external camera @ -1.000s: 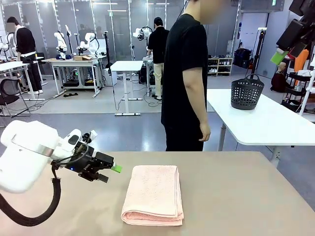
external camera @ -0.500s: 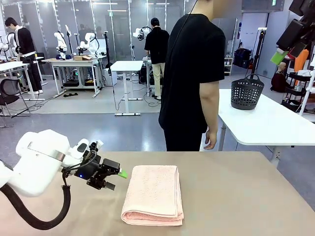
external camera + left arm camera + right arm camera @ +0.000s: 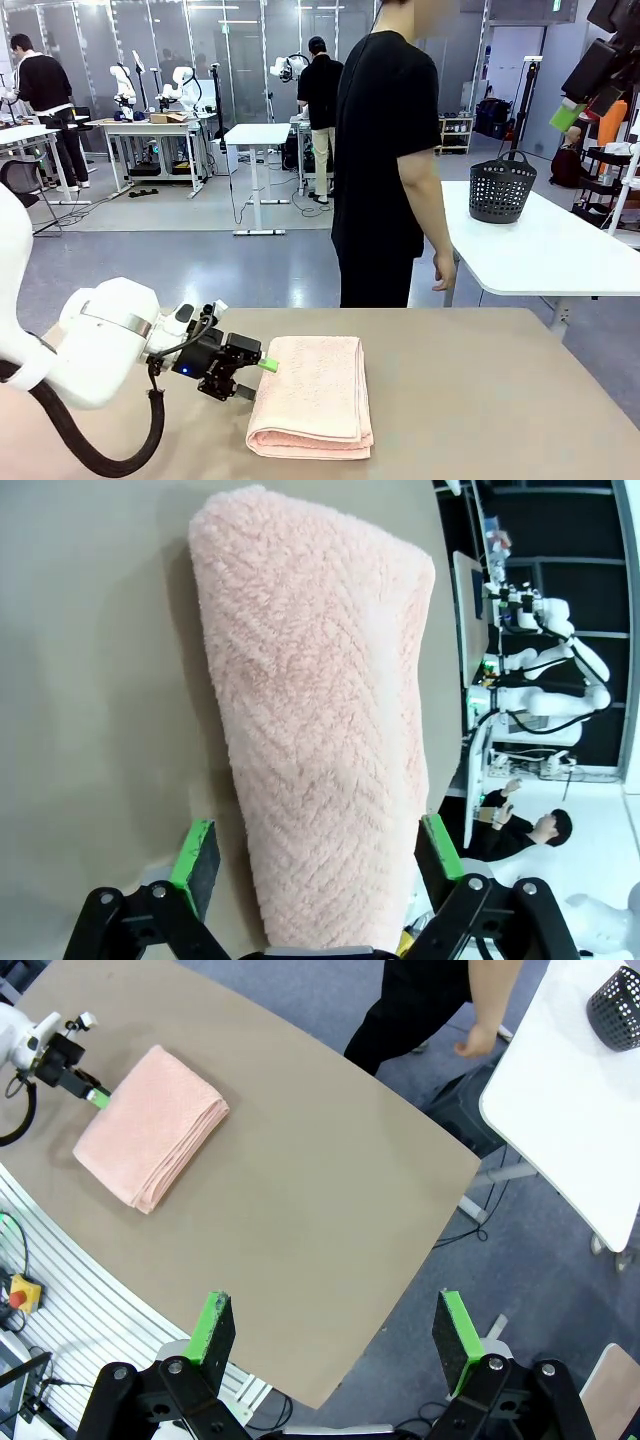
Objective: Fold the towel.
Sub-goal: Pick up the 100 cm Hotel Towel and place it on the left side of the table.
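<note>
Lying folded mid-table, the towel (image 3: 312, 395) looks soft and floppy; pinch all layers at its edge. The left gripper (image 3: 318, 852) straddles its left edge, fingers apart; the right gripper (image 3: 328, 1338) hangs open high above.

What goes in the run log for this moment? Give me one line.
task: fold towel | towel: folded, flat on table | left gripper: open, at towel's left edge | right gripper: open, high above table | person: standing at far side
</note>
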`<action>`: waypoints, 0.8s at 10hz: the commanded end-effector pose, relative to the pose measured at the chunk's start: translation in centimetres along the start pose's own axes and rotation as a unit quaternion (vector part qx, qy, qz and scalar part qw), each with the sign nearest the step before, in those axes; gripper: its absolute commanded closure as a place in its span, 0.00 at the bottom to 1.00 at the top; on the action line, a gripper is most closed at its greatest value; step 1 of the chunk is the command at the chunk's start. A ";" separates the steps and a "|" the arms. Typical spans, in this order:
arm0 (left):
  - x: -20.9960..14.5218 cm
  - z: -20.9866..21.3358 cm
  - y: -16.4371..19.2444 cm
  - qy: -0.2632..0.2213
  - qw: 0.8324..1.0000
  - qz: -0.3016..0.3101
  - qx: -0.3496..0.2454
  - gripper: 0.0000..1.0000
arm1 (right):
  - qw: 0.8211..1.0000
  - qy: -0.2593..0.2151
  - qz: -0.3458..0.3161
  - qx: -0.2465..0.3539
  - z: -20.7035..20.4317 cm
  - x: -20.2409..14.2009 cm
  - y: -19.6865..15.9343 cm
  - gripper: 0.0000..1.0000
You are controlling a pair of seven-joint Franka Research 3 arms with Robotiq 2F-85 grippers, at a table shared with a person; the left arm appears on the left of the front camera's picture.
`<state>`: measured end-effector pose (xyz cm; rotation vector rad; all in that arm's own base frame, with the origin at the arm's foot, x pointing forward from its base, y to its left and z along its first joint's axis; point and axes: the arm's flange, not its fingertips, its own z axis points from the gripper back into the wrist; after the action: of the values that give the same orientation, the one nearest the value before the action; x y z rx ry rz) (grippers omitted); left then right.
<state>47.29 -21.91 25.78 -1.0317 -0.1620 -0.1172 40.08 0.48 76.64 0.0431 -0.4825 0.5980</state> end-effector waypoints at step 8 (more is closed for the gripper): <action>1.4 -4.1 -1.2 -0.018 1.000 0.011 -0.011 1.00 | 1.000 0.001 -0.001 -0.002 0.0 -0.1 0.0 0.00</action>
<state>48.38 -25.15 25.13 -1.0594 -0.1613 -0.1052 40.08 0.48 76.64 0.0431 -0.4825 0.5980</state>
